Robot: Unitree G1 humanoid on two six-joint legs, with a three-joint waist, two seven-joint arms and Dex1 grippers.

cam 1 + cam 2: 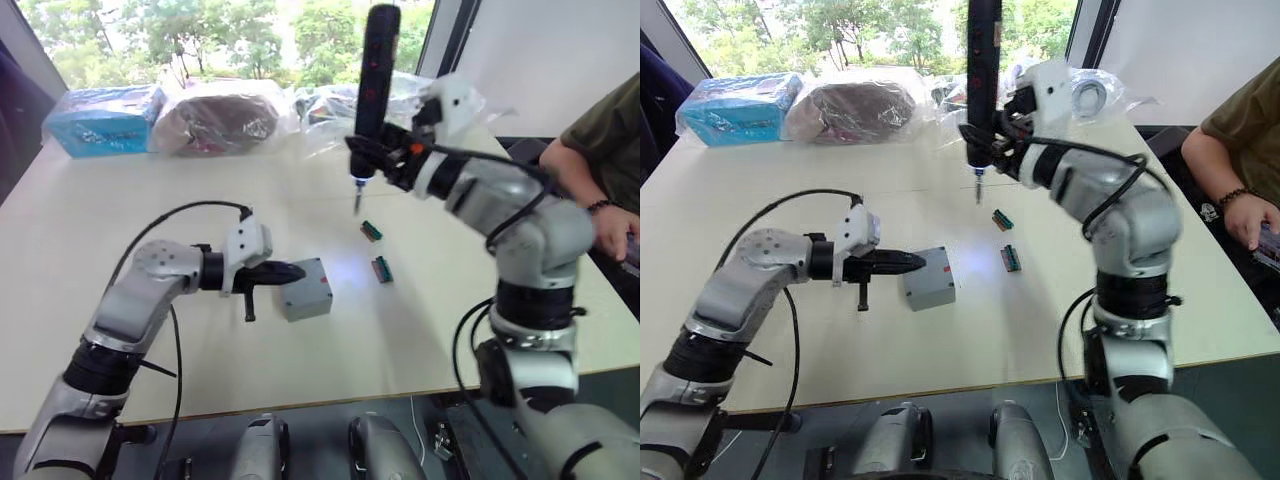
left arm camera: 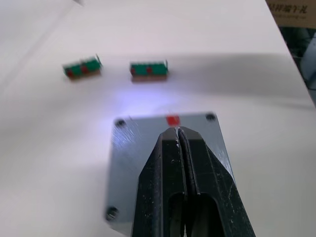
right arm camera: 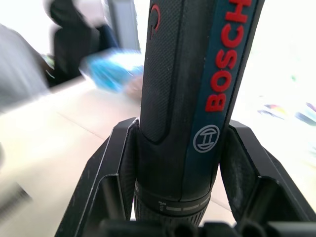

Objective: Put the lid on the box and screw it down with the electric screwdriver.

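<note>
The grey lid (image 2: 131, 153), with screw holes in its corners, lies on top of the small grey box (image 1: 305, 305) near the middle of the table. My left gripper (image 1: 293, 270) is shut with nothing held, and its black fingertips (image 2: 177, 136) rest over the lid's top near a small red mark. My right gripper (image 1: 375, 152) is shut on the electric screwdriver (image 1: 379, 60). It holds the black tool upright above the table, behind and to the right of the box. The thin bit (image 1: 357, 200) points down, clear of the surface.
Two small green circuit pieces (image 1: 371, 231) (image 1: 382, 269) lie right of the box. A blue package (image 1: 105, 118) and plastic-wrapped bundles (image 1: 220, 115) line the table's far edge. A person's arm (image 1: 600, 170) is at the right side of the table.
</note>
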